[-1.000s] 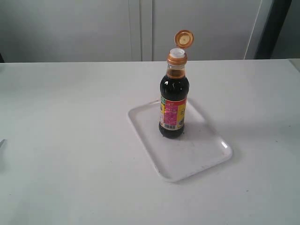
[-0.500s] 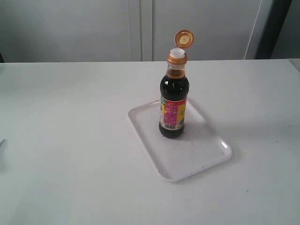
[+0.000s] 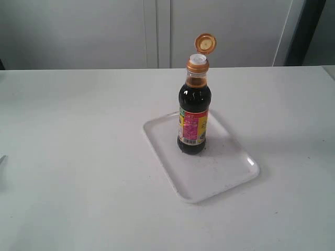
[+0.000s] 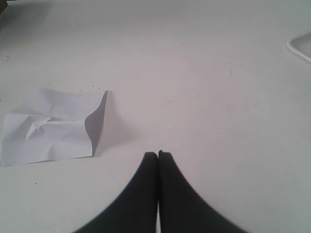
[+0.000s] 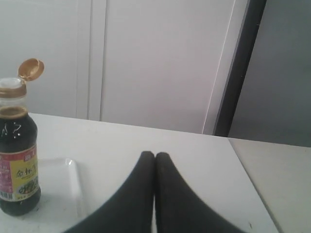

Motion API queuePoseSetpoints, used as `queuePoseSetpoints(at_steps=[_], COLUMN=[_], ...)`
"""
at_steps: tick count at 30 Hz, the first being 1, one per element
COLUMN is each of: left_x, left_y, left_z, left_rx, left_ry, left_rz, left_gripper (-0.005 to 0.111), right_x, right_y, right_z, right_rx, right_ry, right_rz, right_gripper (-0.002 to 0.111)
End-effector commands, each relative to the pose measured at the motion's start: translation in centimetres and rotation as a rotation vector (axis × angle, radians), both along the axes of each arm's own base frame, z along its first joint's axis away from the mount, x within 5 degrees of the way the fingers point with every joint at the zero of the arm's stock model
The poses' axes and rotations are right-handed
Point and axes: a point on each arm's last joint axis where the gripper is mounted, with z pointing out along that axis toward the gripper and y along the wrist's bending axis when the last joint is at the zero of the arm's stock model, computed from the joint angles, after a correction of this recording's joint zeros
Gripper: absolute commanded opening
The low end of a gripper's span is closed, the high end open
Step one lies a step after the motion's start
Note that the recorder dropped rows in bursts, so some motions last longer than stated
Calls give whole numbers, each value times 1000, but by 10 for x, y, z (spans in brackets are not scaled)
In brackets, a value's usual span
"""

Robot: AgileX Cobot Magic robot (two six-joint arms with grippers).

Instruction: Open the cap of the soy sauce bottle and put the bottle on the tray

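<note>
Two black grippers pressed together: left gripper (image 4: 158, 154), right gripper (image 5: 154, 155). Clear glass soy sauce bottle (image 3: 194, 117) upright on flat white plastic tray (image 3: 225, 175), orange-brown cap (image 3: 205, 43) flipped open. Crumpled white paper (image 4: 48, 128) near left gripper.

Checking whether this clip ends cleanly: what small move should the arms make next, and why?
Probably none; I'd end here. The soy sauce bottle stands upright on the tray, its cap is flipped open, and the left hand and right hand are both shut, empty and apart from the bottle.
</note>
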Motion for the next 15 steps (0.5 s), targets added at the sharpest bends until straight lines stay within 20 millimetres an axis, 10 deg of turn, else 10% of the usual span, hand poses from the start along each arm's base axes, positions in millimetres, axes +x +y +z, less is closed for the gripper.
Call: queuePoseSetpoints(at_steps=[1, 15], left_x=[0, 0], left_y=[0, 0], left_z=[-1, -1], left_rx=[-11, -11], left_ry=[2, 2], left_rz=[4, 4], left_gripper=[0, 0], right_x=[-5, 2], right_y=[-1, -1], right_z=[-23, -72], right_rx=[17, 66], right_ry=[28, 167], right_rz=[-15, -24], right_gripper=[0, 0])
